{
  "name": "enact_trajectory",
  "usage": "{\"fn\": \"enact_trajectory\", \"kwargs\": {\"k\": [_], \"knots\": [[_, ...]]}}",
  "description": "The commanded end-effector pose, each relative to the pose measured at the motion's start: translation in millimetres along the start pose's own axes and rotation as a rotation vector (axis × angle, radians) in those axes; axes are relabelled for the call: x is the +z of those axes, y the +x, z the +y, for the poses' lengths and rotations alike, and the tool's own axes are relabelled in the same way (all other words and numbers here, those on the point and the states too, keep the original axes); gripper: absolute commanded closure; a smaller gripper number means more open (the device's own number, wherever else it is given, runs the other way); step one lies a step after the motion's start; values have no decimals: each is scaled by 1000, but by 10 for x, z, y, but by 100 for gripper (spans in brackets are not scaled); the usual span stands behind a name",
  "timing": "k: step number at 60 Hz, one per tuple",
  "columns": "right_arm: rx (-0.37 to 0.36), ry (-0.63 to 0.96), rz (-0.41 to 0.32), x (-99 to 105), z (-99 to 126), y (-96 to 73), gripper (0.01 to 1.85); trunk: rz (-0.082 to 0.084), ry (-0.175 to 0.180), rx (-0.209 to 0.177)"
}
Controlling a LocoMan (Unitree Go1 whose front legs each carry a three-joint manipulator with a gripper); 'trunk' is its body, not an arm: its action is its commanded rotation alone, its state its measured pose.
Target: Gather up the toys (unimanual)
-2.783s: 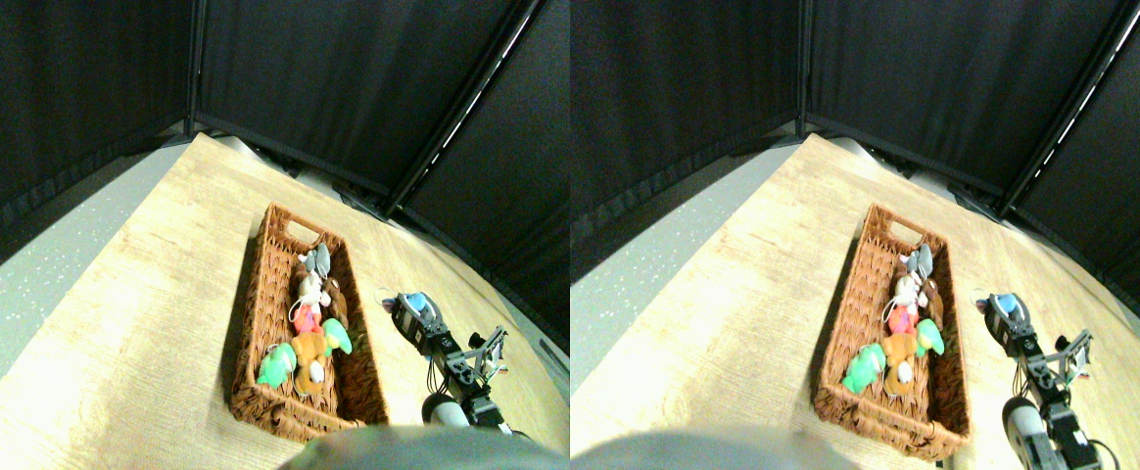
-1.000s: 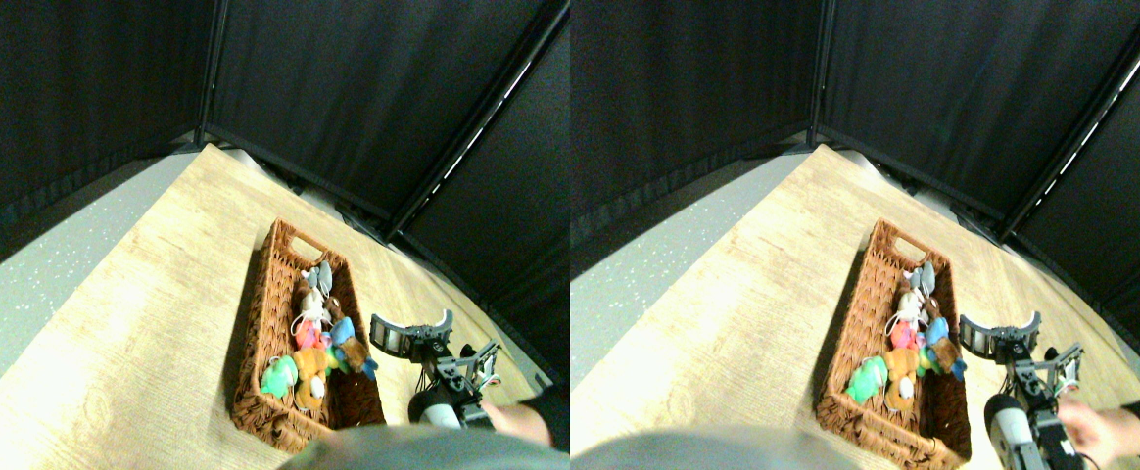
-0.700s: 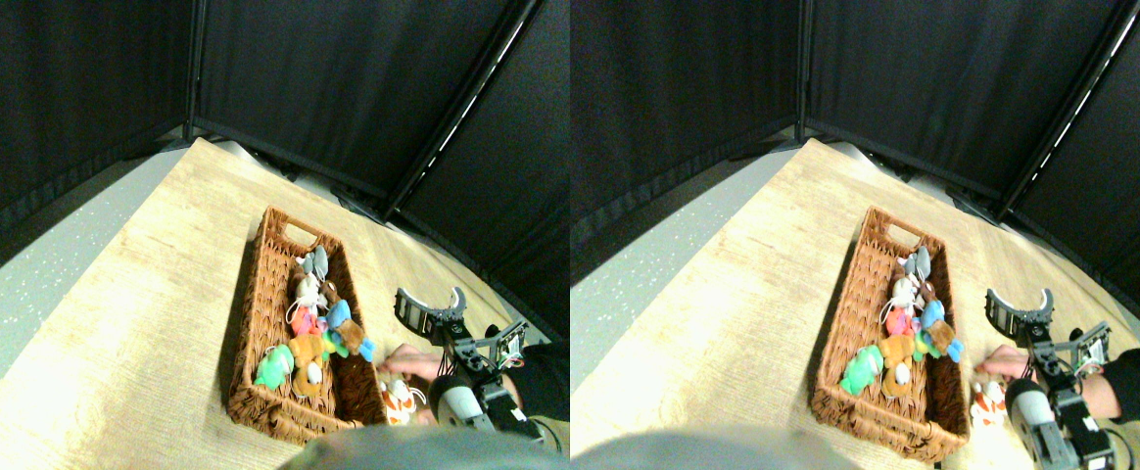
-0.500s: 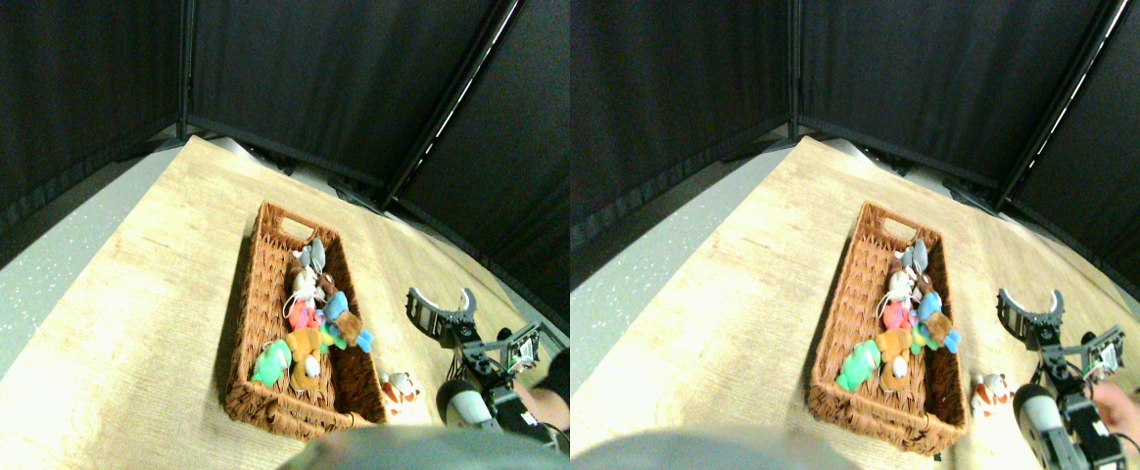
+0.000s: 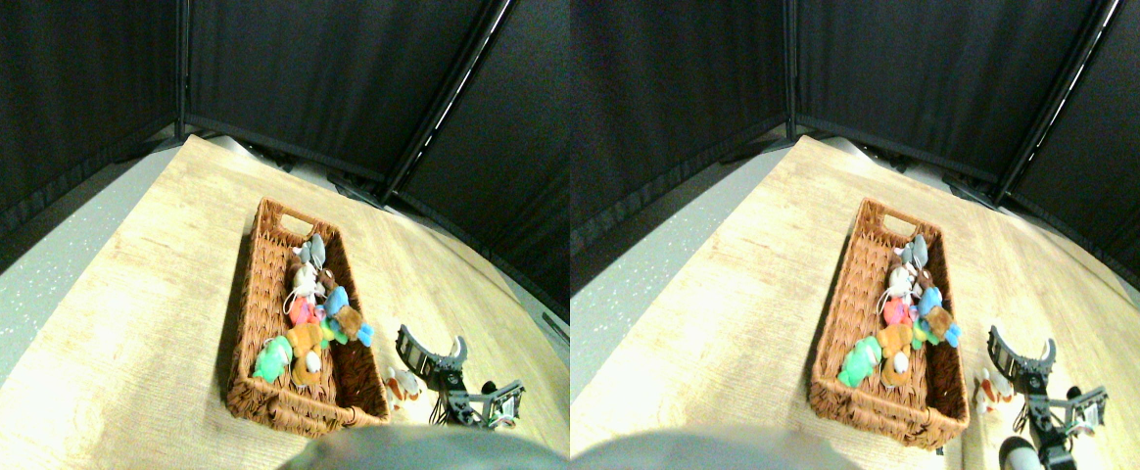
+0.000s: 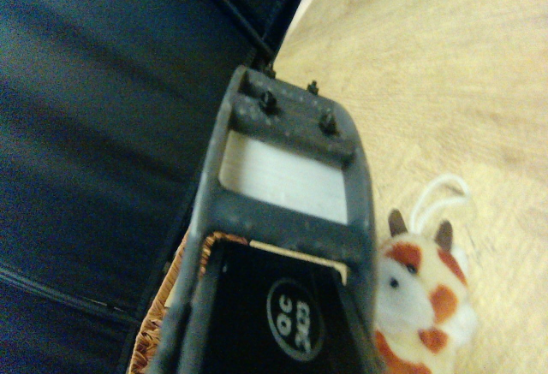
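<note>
One white and orange toy (image 5: 402,385) lies on the table (image 5: 139,294), just outside the basket's (image 5: 266,411) near right corner, and in my wrist view it (image 6: 424,301) sits right beside my jaw. My gripper (image 5: 430,351) hangs just past it with its jaws spread wide and nothing in them. Many more toys (image 5: 313,313) are piled inside the brown woven basket: grey, white, pink, blue, brown, orange and green.

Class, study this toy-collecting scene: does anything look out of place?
Yes. One orange-and-white plush toy lies on the wooden table, just outside the wicker basket that holds the other toys. The open right gripper is beside it.
</note>
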Motion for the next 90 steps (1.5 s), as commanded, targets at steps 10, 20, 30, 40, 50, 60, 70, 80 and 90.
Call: {"fn": "enact_trajectory", "kwargs": {"k": [10,20,30,40,50,60,70,80,90], "knots": [[-44,79,-125,-4,-295,-95,98,8,-23,14],[-52,111,-148,-11,-380,-120,103,11,-19,13],[-58,131,-153,-3,-455,-96,99,8,-18,15],[-80,168,-140,-61,-580,-4,104,10,-16,18],[-106,180,-150,-146,-687,75,109,19,-17,22],[-107,173,-159,-157,-714,101,106,20,-15,23],[-107,171,-162,-166,-697,134,103,21,-13,23],[-103,180,-171,-174,-683,157,113,23,-13,21],[-127,179,-213,-201,-664,193,148,24,-12,18]]}}
